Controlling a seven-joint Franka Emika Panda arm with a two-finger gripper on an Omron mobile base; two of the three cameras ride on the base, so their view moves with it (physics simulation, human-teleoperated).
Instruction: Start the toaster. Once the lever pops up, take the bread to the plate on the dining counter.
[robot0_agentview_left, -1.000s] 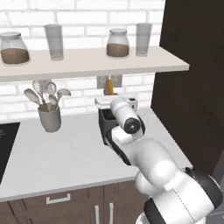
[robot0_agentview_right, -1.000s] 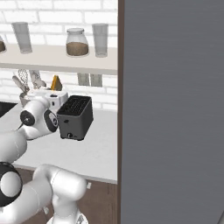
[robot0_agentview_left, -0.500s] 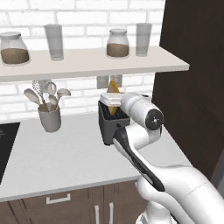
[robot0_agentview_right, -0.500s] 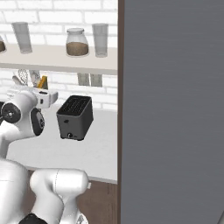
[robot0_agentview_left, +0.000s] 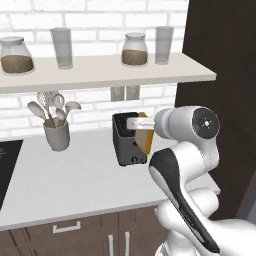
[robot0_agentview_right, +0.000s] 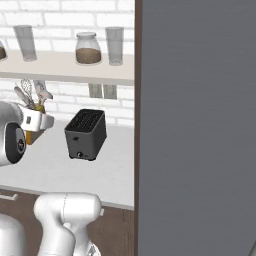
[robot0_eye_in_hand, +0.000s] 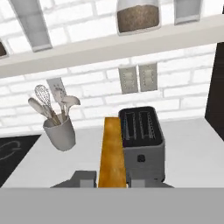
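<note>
A pale kitchen worktop (robot0_agentview_left: 75, 185) holds a boxy dark grey toaster (robot0_agentview_left: 128, 140) with empty slots. Just beside it, the white arm's gripper (robot0_eye_in_hand: 113, 177) clamps a thin orange-tan bread slice (robot0_eye_in_hand: 112, 153) edge-on. Keep the slice upright and clear of the shelf (robot0_agentview_left: 100, 72) while carrying.

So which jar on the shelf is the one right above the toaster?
The brown-filled jar beside the right-hand glass, over the toaster. The other jar sits far left, past the utensil cup.
</note>
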